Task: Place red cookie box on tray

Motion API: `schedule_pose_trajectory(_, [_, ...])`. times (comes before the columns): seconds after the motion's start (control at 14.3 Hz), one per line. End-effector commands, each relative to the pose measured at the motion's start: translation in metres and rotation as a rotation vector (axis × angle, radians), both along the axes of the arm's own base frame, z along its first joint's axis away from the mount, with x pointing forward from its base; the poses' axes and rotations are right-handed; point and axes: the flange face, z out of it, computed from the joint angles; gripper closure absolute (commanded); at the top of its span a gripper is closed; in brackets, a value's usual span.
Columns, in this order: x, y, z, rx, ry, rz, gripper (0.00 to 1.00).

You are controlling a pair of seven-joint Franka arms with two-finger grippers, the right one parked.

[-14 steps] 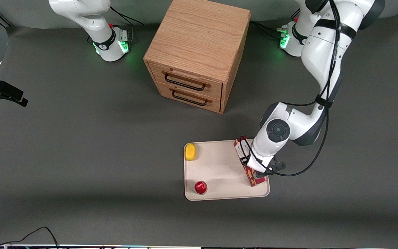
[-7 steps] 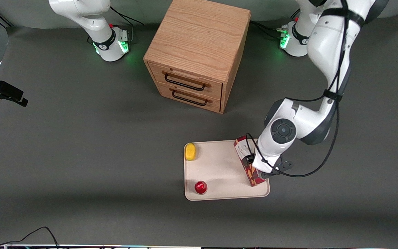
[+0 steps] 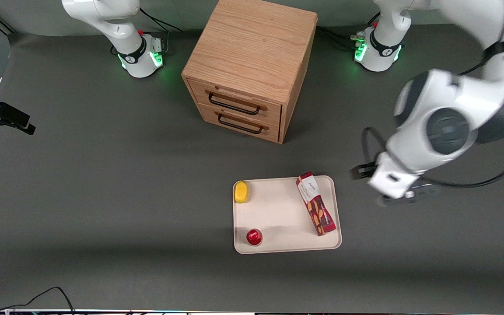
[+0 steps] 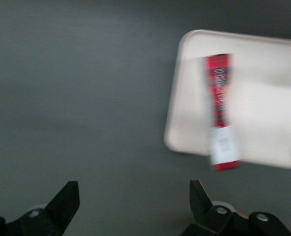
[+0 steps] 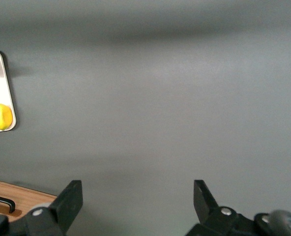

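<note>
The red cookie box lies flat on the cream tray, along the tray's edge toward the working arm's end, its white label end pointing at the cabinet. My gripper hangs above bare table beside the tray, off toward the working arm's end and well clear of the box. In the left wrist view the gripper is open with only dark table between its fingers, while the box rests on the tray some way off.
A yellow lemon-like object and a small round red object also sit on the tray. A wooden two-drawer cabinet stands farther from the front camera than the tray. A black cable lies near the table's front edge.
The gripper has let go of the box, risen and swung away toward the working arm's end of the table. The box stays lying on the tray where it was.
</note>
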Motion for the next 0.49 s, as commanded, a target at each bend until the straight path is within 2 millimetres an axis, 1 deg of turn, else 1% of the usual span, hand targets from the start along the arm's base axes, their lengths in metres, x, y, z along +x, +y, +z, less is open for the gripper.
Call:
schedule_pose_trajectory(0.0, [-0.046, 0.102, 0.032, -0.046, 0.021, -0.116, 0.0])
schedule_pose_trajectory(0.07, [-0.058, 0.131, 0.04, -0.053, 0.013, -0.144, 0.0])
schedule_pose_trajectory(0.14, [-0.068, 0.15, 0.051, -0.052, 0.013, -0.152, 0.0])
schedule_pose_trajectory(0.28, [-0.085, 0.176, 0.074, -0.038, -0.004, -0.209, 0.0])
schedule_pose_trajectory(0.42, [-0.091, 0.196, 0.085, -0.033, -0.01, -0.219, 0.0])
